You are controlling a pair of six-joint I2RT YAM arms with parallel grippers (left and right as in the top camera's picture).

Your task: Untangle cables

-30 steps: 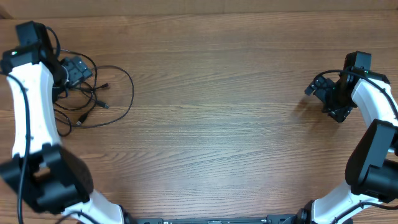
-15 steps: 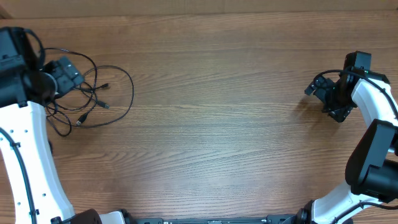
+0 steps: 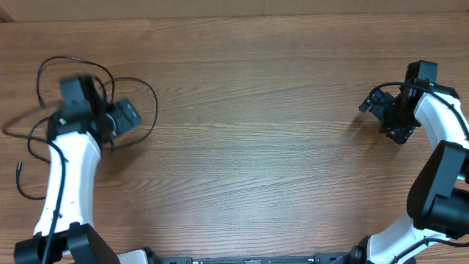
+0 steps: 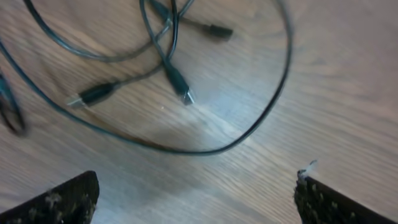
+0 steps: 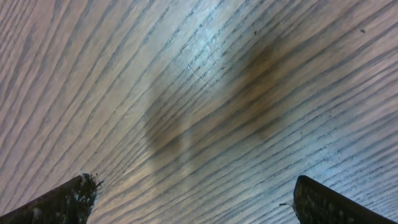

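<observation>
Noting the wooden table (image 3: pixel 264 161) first: all the work sits at its left end. The left arm (image 3: pixel 69 158) reaches over the cables (image 4: pixel 176 79), which lie in loose black loops on the left of the table, under and just beside that arm. The right arm (image 3: pixel 440 110) stands well apart, at the right edge.

The left gripper (image 4: pixel 196 200) hangs above the cords, jaws spread wide, nothing between them. The right gripper (image 5: pixel 198 200) is likewise agape, over plain wood.

From the left wrist view we count three plug ends (image 4: pixel 96 94), their cords crossing one another inside one big loop.

We judge the task barely begun: no cord separated, no grasp made, all the untangling left.
</observation>
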